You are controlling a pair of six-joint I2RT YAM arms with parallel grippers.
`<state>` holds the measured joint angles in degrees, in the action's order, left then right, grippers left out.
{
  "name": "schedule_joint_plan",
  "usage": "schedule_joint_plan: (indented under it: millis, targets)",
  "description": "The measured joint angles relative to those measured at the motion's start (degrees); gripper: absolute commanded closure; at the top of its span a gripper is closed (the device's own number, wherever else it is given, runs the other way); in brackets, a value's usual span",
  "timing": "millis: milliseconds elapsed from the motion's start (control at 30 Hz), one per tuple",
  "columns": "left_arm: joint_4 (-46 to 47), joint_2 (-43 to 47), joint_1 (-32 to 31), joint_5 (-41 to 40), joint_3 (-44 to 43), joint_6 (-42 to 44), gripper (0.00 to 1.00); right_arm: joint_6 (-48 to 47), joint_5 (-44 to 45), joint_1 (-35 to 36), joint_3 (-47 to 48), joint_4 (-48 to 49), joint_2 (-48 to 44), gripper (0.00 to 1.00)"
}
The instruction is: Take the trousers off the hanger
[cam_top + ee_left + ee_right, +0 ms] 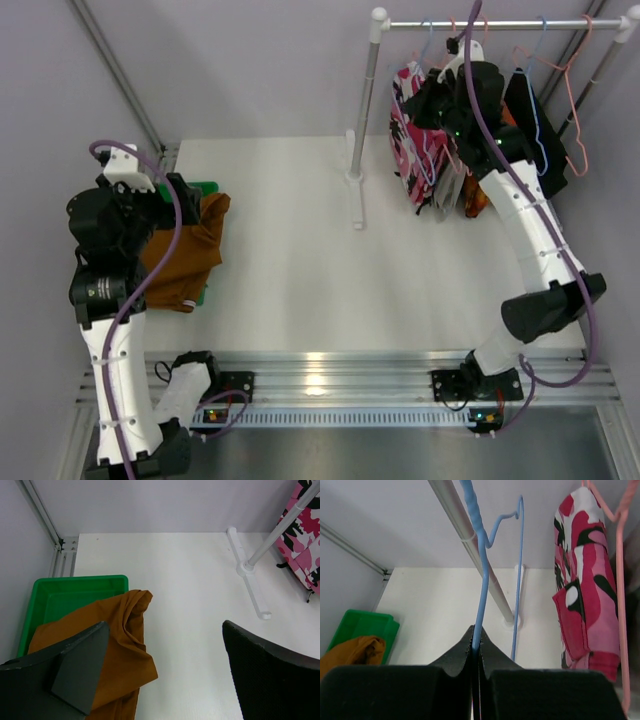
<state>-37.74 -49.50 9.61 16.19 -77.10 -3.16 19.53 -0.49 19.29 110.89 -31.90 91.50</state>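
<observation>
Top external view: rust-brown trousers lie off the rail, draped over a green tray at the left of the surface.
Pink camouflage trousers: hang below the rail near its left end, with a pink hanger just beside them.
Right end effector: fingers together, clamped on a blue hanger up at the rail.
Left end effector: fingers wide apart, holding nothing, above the tray and the brown cloth.
</observation>
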Motion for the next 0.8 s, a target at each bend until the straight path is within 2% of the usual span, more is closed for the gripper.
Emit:
schedule_joint_plan:
  millis: [367, 600, 800]
  targets:
    - [-0.2, 1.8, 0.0, 0.4, 3.4, -1.0, 0.01, -1.3, -0.5, -0.1, 17.2, 7.4, 15.5, 1.0]
    - [-0.5, 2.3, 0.0, -0.7, 4.2, -0.3, 0.01, -1.7, -1.1, -0.1, 17.6, 8.4, 20.3, 1.0]
    - [-0.5, 2.8, 0.0, -0.9, 5.9, 0.2, 0.01, -1.7, -1.9, -0.1, 14.7, 9.3, 20.3, 1.0]
